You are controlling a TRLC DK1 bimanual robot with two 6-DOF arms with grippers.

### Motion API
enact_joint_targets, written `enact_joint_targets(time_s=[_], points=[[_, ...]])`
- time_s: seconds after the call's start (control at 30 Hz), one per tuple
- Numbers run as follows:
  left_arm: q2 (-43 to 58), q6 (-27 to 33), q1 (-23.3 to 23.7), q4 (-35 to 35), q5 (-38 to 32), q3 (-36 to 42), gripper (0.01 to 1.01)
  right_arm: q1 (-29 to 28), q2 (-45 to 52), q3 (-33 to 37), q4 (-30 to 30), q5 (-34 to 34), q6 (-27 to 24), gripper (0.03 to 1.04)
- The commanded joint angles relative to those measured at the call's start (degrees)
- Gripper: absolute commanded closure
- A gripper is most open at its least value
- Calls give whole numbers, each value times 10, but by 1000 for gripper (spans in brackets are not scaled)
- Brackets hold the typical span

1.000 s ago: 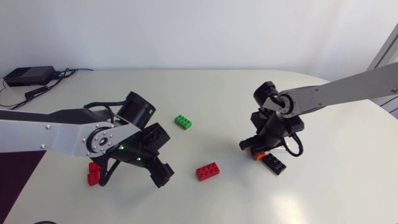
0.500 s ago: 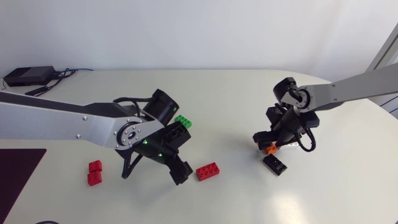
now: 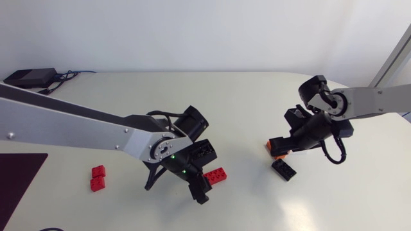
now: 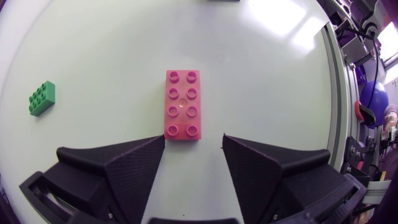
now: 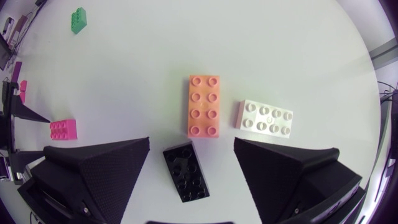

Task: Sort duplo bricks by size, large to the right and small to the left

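A large red brick (image 4: 182,104) lies just ahead of my left gripper (image 4: 194,140), its near end level with the fingertips; the jaws stand open and do not clamp it. From above, that gripper (image 3: 204,173) hangs over the red brick (image 3: 219,174) at the table's middle. My right gripper (image 5: 192,146) is open above a black brick (image 5: 188,171). An orange brick (image 5: 204,106) and a white brick (image 5: 266,118) lie just ahead of it. In the head view the right gripper (image 3: 284,142) covers most of the orange brick (image 3: 277,154); the black brick (image 3: 283,169) lies beside it.
Two small red bricks (image 3: 97,178) sit at the left of the table. A small green brick (image 4: 41,98) lies off to the side of the left gripper and is hidden by the arm from above. A black box with cables (image 3: 27,78) rests at the far left corner.
My left arm swung right from the small red bricks to the large red brick, and its jaws narrowed. My right gripper opened, let go of the orange brick and drew back to the right.
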Motion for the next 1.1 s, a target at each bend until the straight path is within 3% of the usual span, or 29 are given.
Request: enact_joint_targets(time_s=[0.0, 0.13, 0.37, 0.73, 0.77, 0.83, 0.87, 1.0, 1.07], points=[[29, 17, -6, 2, 10, 31, 541, -4, -26, -25, -5, -4, -18, 79], [46, 19, -12, 2, 12, 56, 590, -4, -51, -45, -6, -6, -23, 79], [92, 21, -25, -16, 19, 90, 918, -21, -73, -62, -7, -20, -37, 79], [84, 32, -26, -32, 28, 101, 920, -11, -78, -75, -5, -43, -43, 79], [76, 32, -26, -32, 28, 99, 839, -6, -78, -74, -3, -50, -43, 79], [60, 36, -18, -32, 28, 94, 552, 15, -73, -63, 2, -50, -35, 79], [53, 36, -8, -32, 28, 94, 482, 25, -70, -54, -1, -49, -29, 79], [12, 43, 43, -27, 28, 91, 297, 91, -52, -7, -6, -35, 6, 79], [-5, 49, 70, -21, 28, 88, 284, 121, -27, 19, -10, -29, 19, 79]])
